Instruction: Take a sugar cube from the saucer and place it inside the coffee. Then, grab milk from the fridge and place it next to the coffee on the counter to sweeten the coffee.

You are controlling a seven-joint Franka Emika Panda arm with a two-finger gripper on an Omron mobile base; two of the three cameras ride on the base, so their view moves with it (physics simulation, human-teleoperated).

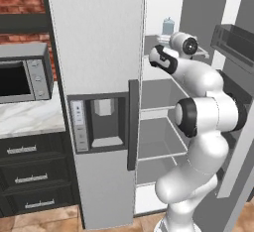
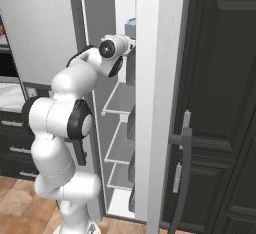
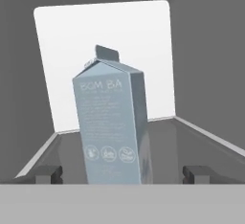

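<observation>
Claw (image 3: 122, 174) is spread wide, empty, tips seen either side of the milk (image 3: 112, 127) in the hand view; carton stands upright on a fridge shelf (image 3: 201, 139), slightly tilted in frame. Left base view: milk (image 1: 168, 26) is glimpsed on an upper shelf of the open fridge (image 1: 99, 52). Judged light, stiff, smooth-sided; flat lower body is best pinched, not the narrow top.
</observation>
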